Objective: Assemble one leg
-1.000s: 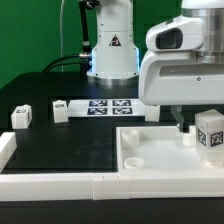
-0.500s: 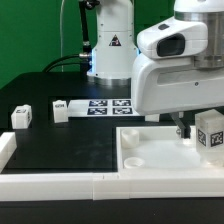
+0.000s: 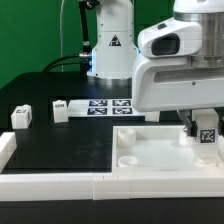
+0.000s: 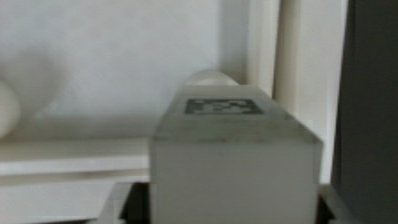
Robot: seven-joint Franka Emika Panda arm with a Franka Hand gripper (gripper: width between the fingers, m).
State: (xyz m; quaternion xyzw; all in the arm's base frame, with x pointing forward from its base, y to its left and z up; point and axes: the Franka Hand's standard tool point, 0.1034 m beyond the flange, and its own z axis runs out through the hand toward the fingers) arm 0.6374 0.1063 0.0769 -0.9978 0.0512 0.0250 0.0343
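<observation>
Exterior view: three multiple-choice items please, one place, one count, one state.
1. Where is the small white plastic tagged leg in the gripper?
A. In a red bin
B. At the large white recessed panel
C. On a wooden shelf
2. How many loose white tagged blocks lie on the black tabletop?
A. Two
B. None
C. Five
3. The gripper is:
A. Open, empty
B. Out of view
C. Shut on the leg
Answers: 1 B, at the panel's corner; 2 A, both toward the exterior view's left; 3 C, the wrist view shows it gripped.
</observation>
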